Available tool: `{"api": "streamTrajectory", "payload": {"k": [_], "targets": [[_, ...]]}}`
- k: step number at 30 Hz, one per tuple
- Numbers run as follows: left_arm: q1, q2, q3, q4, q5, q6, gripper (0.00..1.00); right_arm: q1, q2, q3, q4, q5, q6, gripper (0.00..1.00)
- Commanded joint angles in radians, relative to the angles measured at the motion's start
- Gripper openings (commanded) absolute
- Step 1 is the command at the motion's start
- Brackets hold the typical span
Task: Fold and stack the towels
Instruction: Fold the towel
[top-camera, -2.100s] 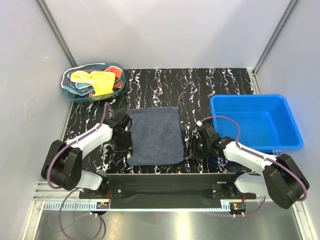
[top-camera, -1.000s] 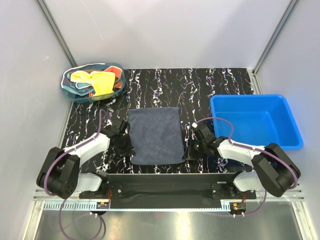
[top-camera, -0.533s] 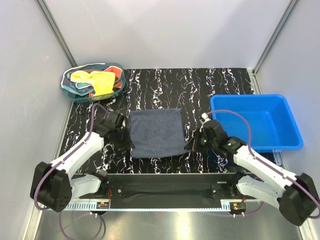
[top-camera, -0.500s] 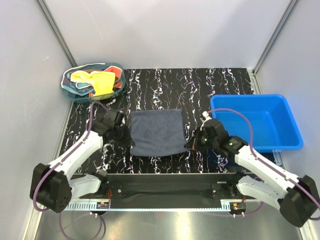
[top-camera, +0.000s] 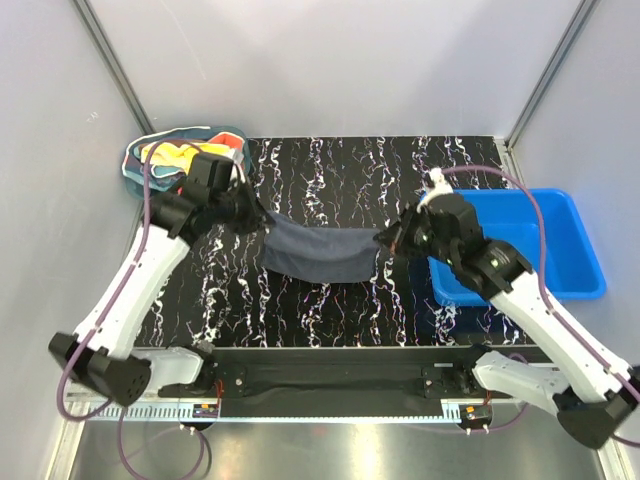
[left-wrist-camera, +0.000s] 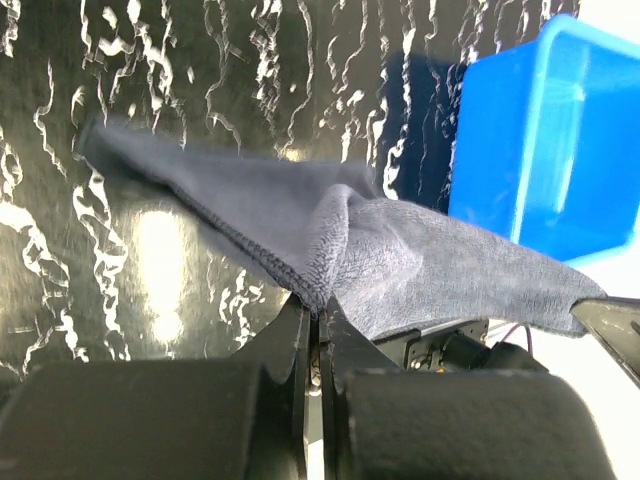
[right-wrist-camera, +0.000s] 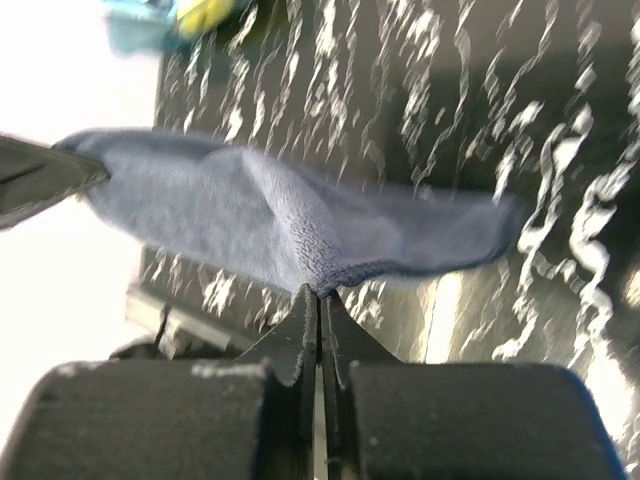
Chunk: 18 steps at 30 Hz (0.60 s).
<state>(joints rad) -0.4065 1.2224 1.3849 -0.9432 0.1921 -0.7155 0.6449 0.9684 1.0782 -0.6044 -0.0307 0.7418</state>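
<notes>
The grey-blue towel (top-camera: 322, 255) hangs in the air between the two grippers. It sags in the middle like a little hammock. The left gripper (top-camera: 258, 213) has its fingers pinched tight on one side edge of the towel. The right gripper (top-camera: 384, 238) has its fingers pinched tight on the other side edge. In each wrist view the cloth comes right out from between the closed fingertips and spreads away from them. The part of the towel farthest from the fingers droops down to the black and white table (top-camera: 400, 170). I cannot tell for sure if it touches.

This looks like the first fold, only partly done. The towel is lifted but it is not yet laid over on itself, so it is not folded. The fingers would need to bring the held edge across to the far edge and then let go.

Well behind the left fingers sits the basket (top-camera: 135, 160). A yellow towel (top-camera: 162, 152) and some other bright cloth wait in it, all in a heap, partly hidden by the arm. None of them is folded. Off beyond the right fingers is the blue bin (top-camera: 575, 250), with no towel in it. No stack has been started, so most of the job is left.
</notes>
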Motion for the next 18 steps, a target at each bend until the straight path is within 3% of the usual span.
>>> {"api": "streamTrajectory", "payload": {"k": [1, 5, 10, 11, 14, 16, 18], "targets": [[0.026, 0.141, 0.138, -0.023, 0.035, 0.048, 0.0, 0.006, 0.12, 0.133, -0.003, 0.167, -0.093, 0.0], [0.104, 0.331, 0.333, -0.005, 0.143, 0.074, 0.0, -0.024, 0.327, 0.374, 0.044, 0.27, -0.212, 0.0], [0.212, 0.644, 0.757, -0.009, 0.277, 0.076, 0.0, -0.187, 0.649, 0.684, 0.04, 0.157, -0.285, 0.0], [0.224, 0.757, 0.901, -0.009, 0.346, 0.039, 0.0, -0.239, 0.702, 0.809, 0.017, 0.111, -0.291, 0.0], [0.25, 0.908, 1.119, 0.052, 0.525, -0.063, 0.0, -0.3, 0.89, 1.107, -0.127, 0.036, -0.323, 0.0], [0.253, 0.914, 1.114, 0.112, 0.563, -0.088, 0.0, -0.307, 0.954, 1.218, -0.214, 0.006, -0.346, 0.0], [0.256, 0.864, 0.98, 0.121, 0.567, -0.061, 0.0, -0.309, 0.929, 1.185, -0.225, -0.029, -0.348, 0.0]]}}
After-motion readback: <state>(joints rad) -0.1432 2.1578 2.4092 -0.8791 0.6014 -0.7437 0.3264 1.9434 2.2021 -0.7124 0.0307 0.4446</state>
